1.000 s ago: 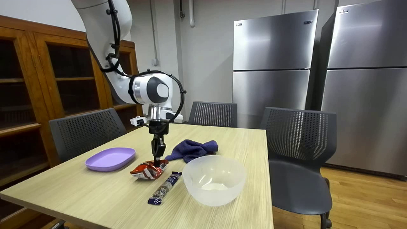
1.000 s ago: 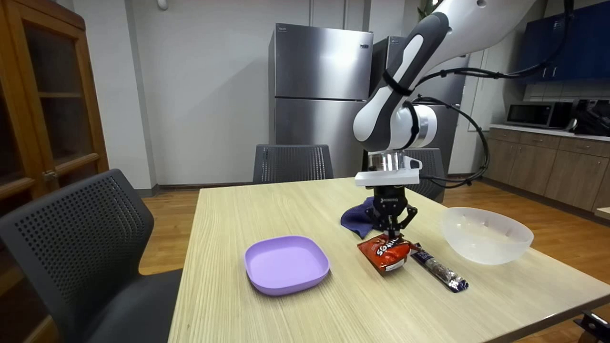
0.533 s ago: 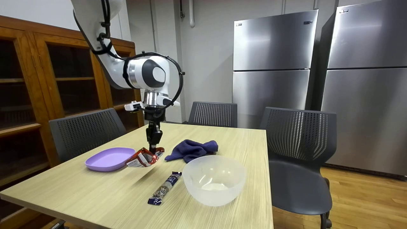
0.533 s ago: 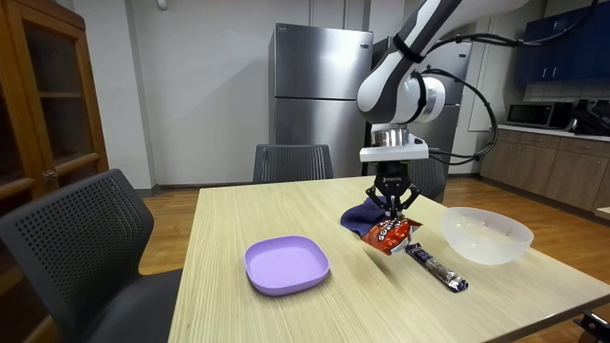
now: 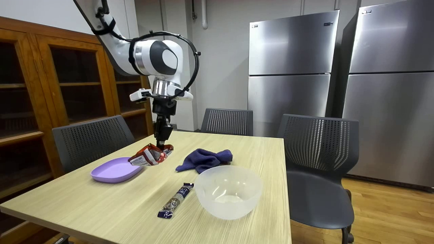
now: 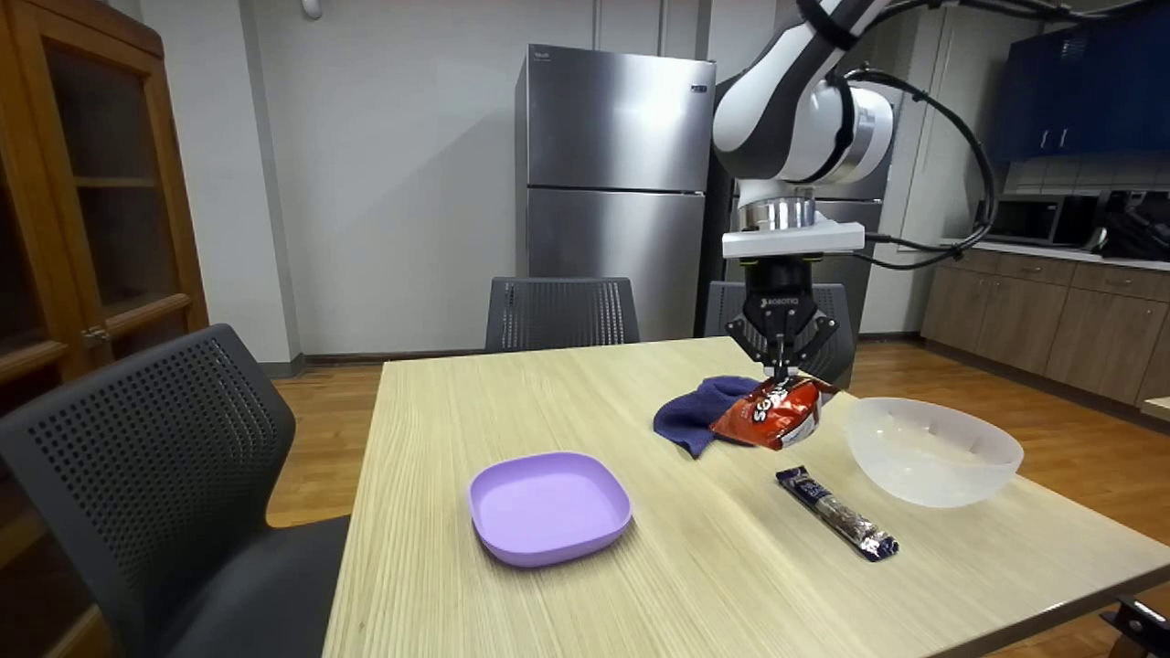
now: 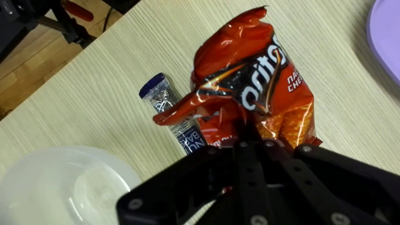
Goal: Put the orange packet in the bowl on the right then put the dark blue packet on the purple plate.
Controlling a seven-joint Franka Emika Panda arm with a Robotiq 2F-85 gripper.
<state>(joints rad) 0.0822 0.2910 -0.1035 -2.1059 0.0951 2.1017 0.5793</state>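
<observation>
The orange packet, a red-orange chip bag, (image 5: pixel 149 156) hangs above the table in both exterior views (image 6: pixel 768 416). My gripper (image 6: pixel 781 375) is shut on its upper middle. In the wrist view the bag (image 7: pixel 237 59) spreads out ahead of the jaws, and the fingertips are hidden in its folds. The dark blue packet (image 6: pixel 836 514), a slim bar, lies flat on the table beside the bowl; in the wrist view the bag partly covers this bar (image 7: pixel 190 136). The frosted bowl (image 5: pixel 225 210) stands upright with nothing in it. The purple plate (image 6: pixel 548 507) is bare.
A dark blue cloth (image 5: pixel 205 160) lies crumpled on the table behind the bowl; in an exterior view the bag hangs in front of this cloth (image 6: pixel 699 416). Chairs (image 5: pixel 318 152) stand around the table (image 6: pixel 439 439). A wooden cabinet (image 5: pixel 73 78) is behind the arm.
My gripper has lifted the orange packet off the table and carried it upward, away from the dark blue packet. The bowl, plate, cloth and dark blue packet have not moved.
</observation>
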